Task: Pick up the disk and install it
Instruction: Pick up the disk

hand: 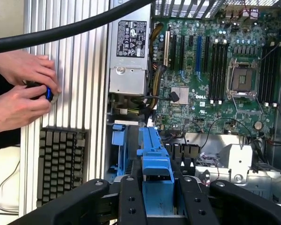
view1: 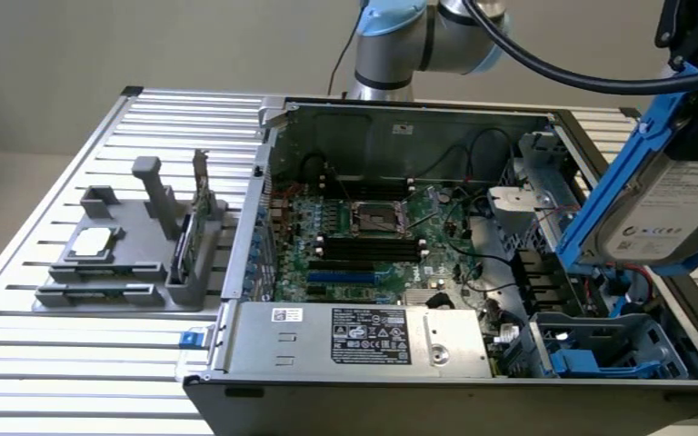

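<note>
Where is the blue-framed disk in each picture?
Exterior view: the disk hangs at the exterior view's right, above the open computer case.
Wrist view: the disk sits edge-on between the black jaws, close to the camera.
Shared landmark: the square silver processor socket inside the case.

**Two Views, One Case**

The exterior view stands off and high, slanting down over the slatted table into the open computer case. My wrist view sits close — looking down past the disk I carry. Both share the motherboard and power supply.
</note>
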`<state>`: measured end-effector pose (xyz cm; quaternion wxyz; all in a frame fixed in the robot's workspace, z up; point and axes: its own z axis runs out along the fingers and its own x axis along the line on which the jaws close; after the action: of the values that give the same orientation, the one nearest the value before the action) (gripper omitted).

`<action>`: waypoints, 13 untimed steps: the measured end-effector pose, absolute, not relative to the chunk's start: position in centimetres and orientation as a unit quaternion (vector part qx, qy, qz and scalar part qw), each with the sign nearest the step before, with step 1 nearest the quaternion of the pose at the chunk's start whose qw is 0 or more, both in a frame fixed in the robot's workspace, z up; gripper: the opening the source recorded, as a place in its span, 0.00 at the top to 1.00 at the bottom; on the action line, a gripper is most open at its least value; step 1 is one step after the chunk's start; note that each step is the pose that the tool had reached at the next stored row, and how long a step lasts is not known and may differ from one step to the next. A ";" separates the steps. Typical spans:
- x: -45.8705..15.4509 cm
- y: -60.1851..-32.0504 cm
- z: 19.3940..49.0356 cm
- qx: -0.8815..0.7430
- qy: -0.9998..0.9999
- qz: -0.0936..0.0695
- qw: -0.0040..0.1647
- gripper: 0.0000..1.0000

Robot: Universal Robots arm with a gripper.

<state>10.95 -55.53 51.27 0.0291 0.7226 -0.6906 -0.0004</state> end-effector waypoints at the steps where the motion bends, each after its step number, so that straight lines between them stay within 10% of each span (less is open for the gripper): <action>1: 11.0 -55.7 51.3 0.722 -0.691 -0.001 0.029 0.67; 13: 11.1 -57.3 50.5 0.714 -0.700 -0.005 0.023 0.67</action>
<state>11.12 -57.27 50.49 0.0234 0.7136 -0.7002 -0.0051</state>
